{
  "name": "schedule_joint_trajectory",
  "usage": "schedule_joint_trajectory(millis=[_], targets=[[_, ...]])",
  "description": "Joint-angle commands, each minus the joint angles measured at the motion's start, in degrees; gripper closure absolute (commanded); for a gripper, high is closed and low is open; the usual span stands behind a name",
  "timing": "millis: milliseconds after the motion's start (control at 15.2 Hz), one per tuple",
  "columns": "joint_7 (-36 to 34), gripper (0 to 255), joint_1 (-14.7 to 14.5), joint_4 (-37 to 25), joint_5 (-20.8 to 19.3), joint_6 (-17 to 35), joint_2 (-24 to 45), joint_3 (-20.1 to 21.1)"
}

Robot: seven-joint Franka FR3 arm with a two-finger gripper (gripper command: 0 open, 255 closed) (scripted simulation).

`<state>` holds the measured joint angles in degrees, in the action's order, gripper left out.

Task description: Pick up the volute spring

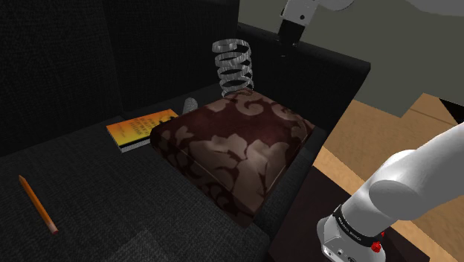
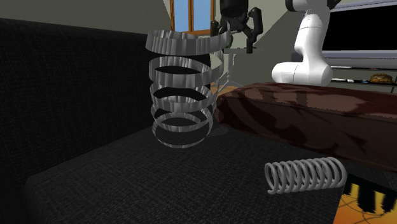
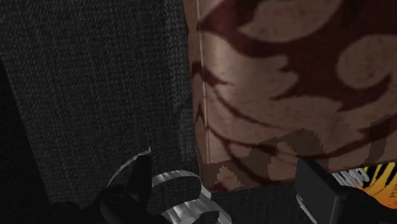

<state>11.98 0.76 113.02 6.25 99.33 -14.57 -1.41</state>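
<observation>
The volute spring [image 1: 234, 65] is a grey cone of flat coils, wide end up, standing upright on the dark sofa seat [image 1: 111, 223] behind a brown patterned cushion [image 1: 234, 145]. It looms large in the second exterior view [image 2: 181, 89]. My black gripper [image 1: 286, 41] hangs open above the spring, off to the shoulder view's right and apart from it. The second exterior view has the gripper [image 2: 236, 30] behind the spring's top. In the wrist view the spring's top rim [image 3: 184, 197] lies below the gripper [image 3: 229, 191], close to one finger [image 3: 137, 184].
A small grey coil spring [image 2: 305, 175] lies on its side on the seat beside the cushion [image 2: 305, 114]. An orange book [image 1: 143, 128] rests by the cushion, and an orange pencil [image 1: 37, 202] lies farther along the seat. The sofa's back [image 1: 89, 52] rises just behind the volute spring.
</observation>
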Motion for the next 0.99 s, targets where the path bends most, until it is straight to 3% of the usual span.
schedule_joint_trajectory(millis=[0,462,858,924], targets=[[0.4,0,-0.1,-4.0,0.3,0.5,3.6,-0.1],[1.7,0,0.2,-23.0,1.5,-1.4,17.4,-0.7],[2.2,0,1.0,-45.7,2.8,-6.9,31.8,-0.9],[2.3,0,1.0,-44.3,2.8,-5.9,31.4,-0.8]])
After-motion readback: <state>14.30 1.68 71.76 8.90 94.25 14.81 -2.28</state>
